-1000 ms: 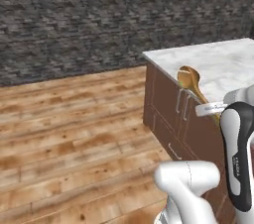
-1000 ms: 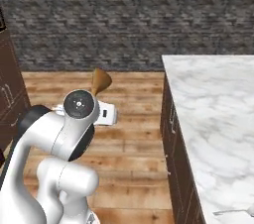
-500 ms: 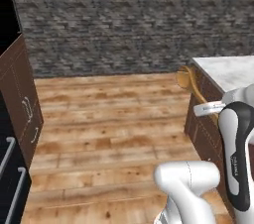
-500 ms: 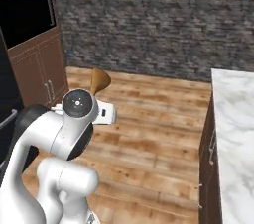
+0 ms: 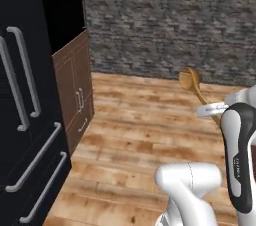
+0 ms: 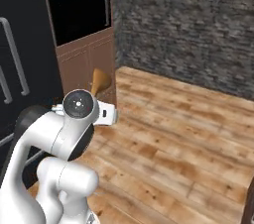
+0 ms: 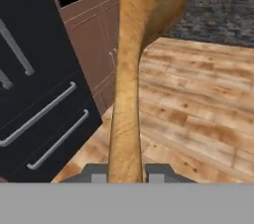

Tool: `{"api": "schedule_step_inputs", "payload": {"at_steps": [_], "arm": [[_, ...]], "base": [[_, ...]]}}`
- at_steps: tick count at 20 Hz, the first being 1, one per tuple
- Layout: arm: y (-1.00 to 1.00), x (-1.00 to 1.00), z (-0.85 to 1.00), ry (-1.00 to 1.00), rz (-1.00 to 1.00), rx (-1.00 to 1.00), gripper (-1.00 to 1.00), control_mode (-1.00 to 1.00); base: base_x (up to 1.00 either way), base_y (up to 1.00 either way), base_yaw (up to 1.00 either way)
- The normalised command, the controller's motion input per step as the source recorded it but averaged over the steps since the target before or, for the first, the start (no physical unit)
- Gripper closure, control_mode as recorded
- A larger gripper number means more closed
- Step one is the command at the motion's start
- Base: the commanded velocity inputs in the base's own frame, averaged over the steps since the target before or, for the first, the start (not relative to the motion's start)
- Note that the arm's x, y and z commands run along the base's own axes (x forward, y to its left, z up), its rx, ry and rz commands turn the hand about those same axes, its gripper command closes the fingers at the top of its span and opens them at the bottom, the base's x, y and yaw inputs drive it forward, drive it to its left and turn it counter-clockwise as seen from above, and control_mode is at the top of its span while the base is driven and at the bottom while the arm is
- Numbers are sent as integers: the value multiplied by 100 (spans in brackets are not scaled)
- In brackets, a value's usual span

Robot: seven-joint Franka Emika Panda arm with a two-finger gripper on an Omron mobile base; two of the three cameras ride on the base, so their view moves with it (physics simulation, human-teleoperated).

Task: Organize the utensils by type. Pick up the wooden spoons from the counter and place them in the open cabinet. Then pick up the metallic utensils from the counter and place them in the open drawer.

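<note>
My gripper (image 7: 125,173) is shut on the handle of the large golden-brown wooden spoon (image 7: 131,69), which runs straight up the hand view to its broad bowl. From the left base view the spoon (image 5: 192,82) rises at a slant out of the white hand (image 5: 210,110), above the wooden floor. In the right base view the spoon's bowl (image 6: 100,80) sticks up behind the wrist, with the gripper (image 6: 103,106) just under it. The counter, the open cabinet, the metallic utensils and the open drawer are out of view.
A tall black unit with long silver handles (image 5: 25,120) stands at the left. Beside it is a brown cupboard column with a built-in black oven. A grey stone wall (image 5: 175,20) closes the back. Bare wooden floor (image 5: 135,135) lies ahead.
The whole picture has swung: the base has turned, the marble counter has left both views and the dark units have come in at the left. The spoon stays in my grip.
</note>
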Motion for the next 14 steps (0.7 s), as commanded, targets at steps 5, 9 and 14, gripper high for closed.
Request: {"api": "schedule_step_inputs", "payload": {"at_steps": [5,9,14], "arm": [[0,0,0,0,0,0,100,100],[0,0,0,0,0,0,100,100],[0,0,0,0,0,0,100,100]], "base": [[2,0,68],[0,0,70],[0,0,71]]}}
